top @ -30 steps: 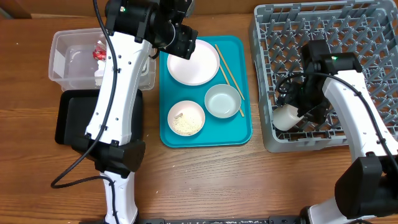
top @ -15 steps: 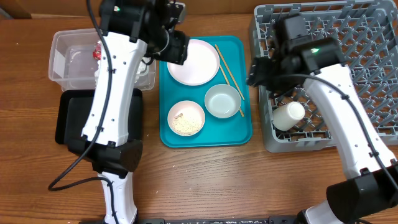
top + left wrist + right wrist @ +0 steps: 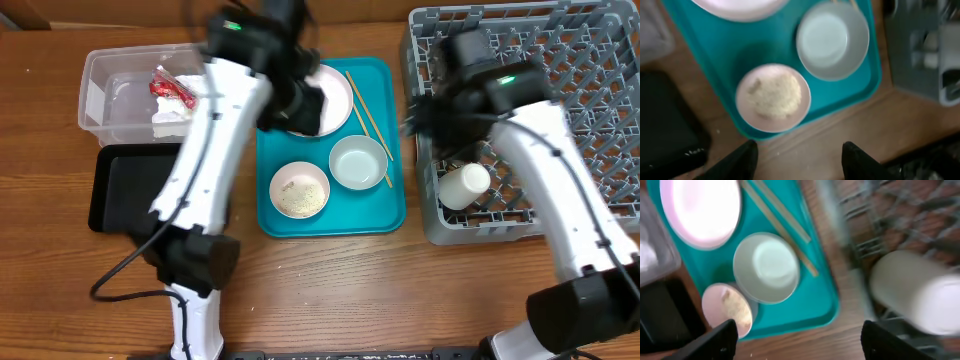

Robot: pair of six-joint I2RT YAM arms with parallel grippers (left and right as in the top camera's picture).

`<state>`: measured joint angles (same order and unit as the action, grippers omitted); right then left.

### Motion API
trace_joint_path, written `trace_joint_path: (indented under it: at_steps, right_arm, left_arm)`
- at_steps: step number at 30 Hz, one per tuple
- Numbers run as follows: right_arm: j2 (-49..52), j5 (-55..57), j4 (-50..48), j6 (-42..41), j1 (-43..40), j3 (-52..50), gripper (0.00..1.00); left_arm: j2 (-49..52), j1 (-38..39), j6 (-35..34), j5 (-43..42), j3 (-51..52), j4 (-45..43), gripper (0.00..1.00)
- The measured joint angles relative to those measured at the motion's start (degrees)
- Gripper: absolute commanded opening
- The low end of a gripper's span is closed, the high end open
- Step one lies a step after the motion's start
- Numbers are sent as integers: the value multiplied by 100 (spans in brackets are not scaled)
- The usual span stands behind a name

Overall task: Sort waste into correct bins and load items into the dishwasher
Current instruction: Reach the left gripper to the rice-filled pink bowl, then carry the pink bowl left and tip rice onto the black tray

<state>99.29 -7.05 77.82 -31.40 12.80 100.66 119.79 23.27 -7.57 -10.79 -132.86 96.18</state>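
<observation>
The left arm has swung to the tray (image 3: 390,215), the right is still over the rack: left fingers (image 3: 737,160) and right fingers (image 3: 722,339) spread, empty. The cup (image 3: 465,185) now lies in the rack (image 3: 600,60); the rice bowl (image 3: 298,190) probably follows.

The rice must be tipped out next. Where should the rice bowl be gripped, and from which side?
Pinch the rim of the rice bowl from above, at its near-left edge. It stands upright on the teal tray, that edge is free, while the empty bowl sits close at its far right.
</observation>
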Motion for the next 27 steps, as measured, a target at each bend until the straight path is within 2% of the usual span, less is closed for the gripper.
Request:
trace_joint_path:
  at_steps: [7,13,21,24,27]
  right_arm:
    - [-70,85,450,516,-1154,833,82]
    - [-87,92,538,767,-1200,837,82]
    - [-87,90,538,855,-1200,837,82]
    - [-87,90,533,874,-1200,837,82]
    - [-87,90,525,881,-1200,835,82]
  left_arm:
    - [11,857,0,81,1676,-841,52]
    - [11,1156,-76,278,2688,-1419,49]
    - [11,1158,-479,909,3609,-2404,49]
    - [11,1158,-538,979,3947,-2776,41]
    - [11,1158,-584,1021,4210,-2953,26]
